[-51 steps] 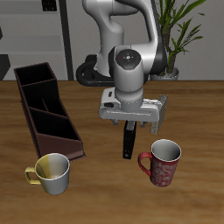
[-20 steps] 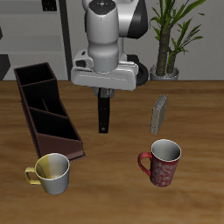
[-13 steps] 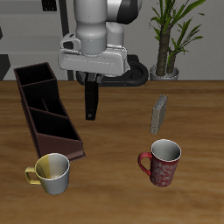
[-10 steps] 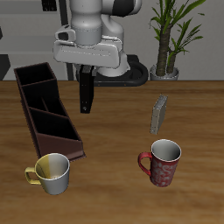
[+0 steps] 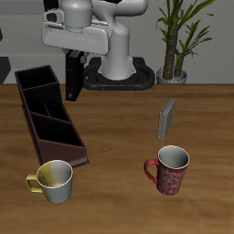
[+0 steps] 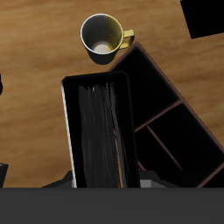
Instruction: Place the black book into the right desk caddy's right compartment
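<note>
Two mugs are set near the table's front edge: a yellow mug [image 5: 53, 180] just past the near end of the desk caddy [image 5: 47, 111], and a red mug [image 5: 168, 169] well apart from it across the bare wooden table [image 5: 119, 137]. A small grey book [image 5: 166, 118] is stood upright farther back than the red mug, and a potted plant [image 5: 176, 37] is seen behind the table. The black book [image 5: 71, 76] is held upright in the air, pinched at its upper end by the gripper [image 5: 75, 57], whose fingers are closed on it. The book hangs above the table just beside the caddy, near its middle section, with its lower end clear of the caddy's rim. In the wrist view the book [image 6: 103, 131] is seen edge-on, with the caddy [image 6: 171, 122] close alongside and the yellow mug [image 6: 103, 38] beyond it. Nothing is seen lying inside the caddy's sections.
</note>
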Motion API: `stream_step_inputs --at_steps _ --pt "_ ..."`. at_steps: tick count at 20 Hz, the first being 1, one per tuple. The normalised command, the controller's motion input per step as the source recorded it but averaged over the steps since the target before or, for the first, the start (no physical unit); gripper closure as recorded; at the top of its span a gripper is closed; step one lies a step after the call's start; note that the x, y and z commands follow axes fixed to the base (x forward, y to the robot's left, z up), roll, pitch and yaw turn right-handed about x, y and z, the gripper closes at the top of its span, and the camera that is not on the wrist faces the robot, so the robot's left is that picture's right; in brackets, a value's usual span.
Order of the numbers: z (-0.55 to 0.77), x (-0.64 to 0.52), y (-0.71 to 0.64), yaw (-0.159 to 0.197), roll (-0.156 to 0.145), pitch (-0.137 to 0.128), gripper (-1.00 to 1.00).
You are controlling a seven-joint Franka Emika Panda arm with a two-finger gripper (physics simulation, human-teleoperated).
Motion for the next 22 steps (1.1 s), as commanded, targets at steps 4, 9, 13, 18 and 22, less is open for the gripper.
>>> stream_step_inputs --at_steps 4,9,13,18,22 --pt "0.21 -0.39 -0.36 -0.052 -0.062 -0.014 1.0" --pt "0.16 -0.51 -0.28 0.001 -0.032 -0.045 1.0" --pt "0.14 -0.4 -0.25 -0.025 -0.033 -0.034 1.0" --pt "0.06 -0.29 -0.28 -0.043 -0.054 -0.021 1.0" --pt "0.09 -0.27 -0.36 -0.059 -0.064 -0.037 1.0"
